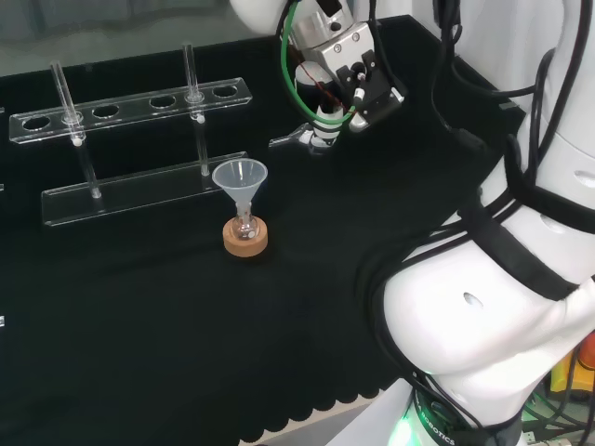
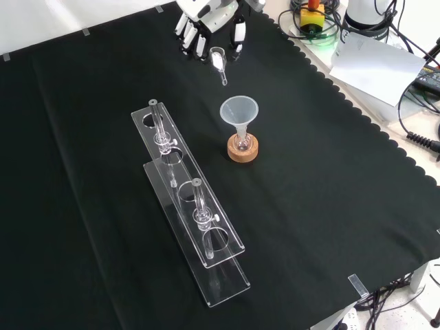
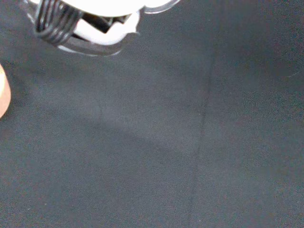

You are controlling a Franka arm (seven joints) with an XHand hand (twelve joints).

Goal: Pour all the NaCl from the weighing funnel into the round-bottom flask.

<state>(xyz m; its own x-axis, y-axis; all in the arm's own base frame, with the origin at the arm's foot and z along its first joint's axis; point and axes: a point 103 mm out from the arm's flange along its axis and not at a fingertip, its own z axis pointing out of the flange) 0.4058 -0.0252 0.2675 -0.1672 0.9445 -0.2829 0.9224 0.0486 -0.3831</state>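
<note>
A small round-bottom flask [image 1: 244, 226] [image 2: 240, 143] stands on a cork ring [image 1: 246, 242] [image 2: 244, 152] [image 3: 2, 95] mid-cloth, with a clear plastic funnel [image 1: 240, 177] [image 2: 238, 110] set in its neck. The hand [image 1: 346, 70] [image 2: 206, 20] hangs above the cloth, to the right of the flask in the head view and beyond it in the front view. Its fingers and thumb pinch a clear glass weighing funnel [image 1: 297, 137] [image 2: 218, 63], whose spout points toward the flask and ends short of the plastic funnel's rim. I cannot make out what the weighing funnel holds.
A clear two-tier test tube rack [image 1: 130, 102] [image 2: 189, 199] with two upright tubes [image 1: 67, 102] [image 2: 198, 199] stands behind the flask in the head view, left of it in the front view. Papers and cables [image 2: 375, 58] lie past the cloth's scalloped edge [image 2: 357, 113].
</note>
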